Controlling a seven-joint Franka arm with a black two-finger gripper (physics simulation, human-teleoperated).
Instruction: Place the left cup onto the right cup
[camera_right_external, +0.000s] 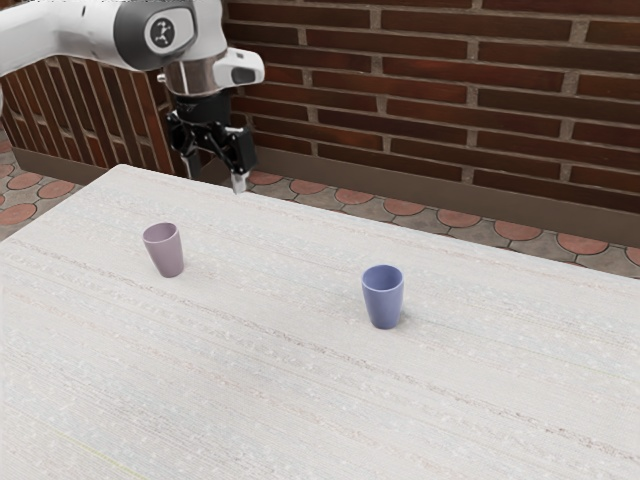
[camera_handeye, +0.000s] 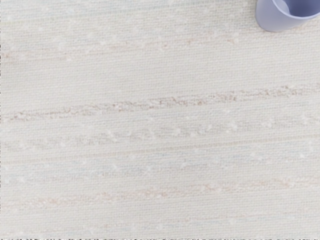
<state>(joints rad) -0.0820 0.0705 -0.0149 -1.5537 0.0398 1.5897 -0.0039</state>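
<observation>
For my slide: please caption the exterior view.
A black gripper hovers over pale textured table, apart from upright tapered mauve cup and upright tapered blue cup.

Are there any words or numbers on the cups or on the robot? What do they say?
No words or numbers can be read here.
Pink cup: plain, nothing written.
Blue cup: plain, nothing written.
Robot arm: a small white mark on a black disc, too small to read.

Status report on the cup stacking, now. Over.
Claw open, empty, up over the far side of the table. Pink cup upright, untouched. Blue cup upright, apart, toward the exterior view's right. Nothing between them.
</observation>
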